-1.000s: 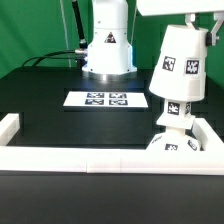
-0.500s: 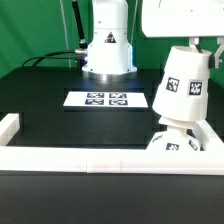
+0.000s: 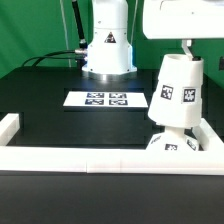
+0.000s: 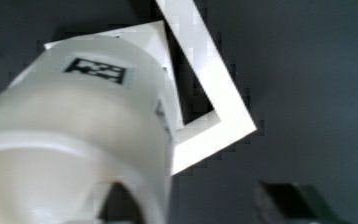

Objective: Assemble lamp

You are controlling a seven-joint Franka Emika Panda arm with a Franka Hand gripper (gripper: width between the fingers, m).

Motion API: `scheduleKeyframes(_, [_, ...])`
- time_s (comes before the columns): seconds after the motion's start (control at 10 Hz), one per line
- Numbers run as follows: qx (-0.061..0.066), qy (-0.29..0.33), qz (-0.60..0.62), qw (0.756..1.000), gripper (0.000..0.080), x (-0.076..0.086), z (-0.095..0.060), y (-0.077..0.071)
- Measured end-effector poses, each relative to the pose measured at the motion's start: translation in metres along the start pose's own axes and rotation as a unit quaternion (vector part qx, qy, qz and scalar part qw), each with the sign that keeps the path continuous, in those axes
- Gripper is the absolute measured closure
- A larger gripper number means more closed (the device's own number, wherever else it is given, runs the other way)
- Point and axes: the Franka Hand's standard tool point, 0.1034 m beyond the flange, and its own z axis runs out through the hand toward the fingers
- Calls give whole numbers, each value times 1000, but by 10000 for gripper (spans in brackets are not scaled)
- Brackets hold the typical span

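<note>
The white tapered shade [image 3: 177, 92] with black-and-white tags stands almost upright at the exterior view's right, let go by my opening gripper [image 3: 197, 50]. Its lower end is right over the rounded white bulb [image 3: 176, 142], which stands in the front right corner of the frame. I cannot tell if they touch. The base's upper part shows above the frame's front wall. In the wrist view the shade [image 4: 87, 120] fills the lower left of the picture. One dark finger [image 4: 131, 200] lies against it and the other [image 4: 293, 200] stands off to the side.
The marker board [image 3: 107, 99] lies on the black table behind the middle. The arm's white pedestal [image 3: 107, 50] stands at the back with cables beside it. A low white frame wall [image 3: 90, 158] runs along the front, with its corner in the wrist view [image 4: 215, 112].
The shade came down to stand nearly upright over the bulb.
</note>
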Motion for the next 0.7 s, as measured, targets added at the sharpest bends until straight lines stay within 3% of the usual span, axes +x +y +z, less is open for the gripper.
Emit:
scheduleKeyframes(0.1, [1,1,0,1000,435,0,0,0])
scheduleKeyframes(0.2, [1,1,0,1000,252,1,-1,-1])
scheduleKeyframes(0.3, [1,1,0,1000,147,1,-1,-1])
scheduleKeyframes(0.7, [-10,-30,24,999,102,-16,-34,17])
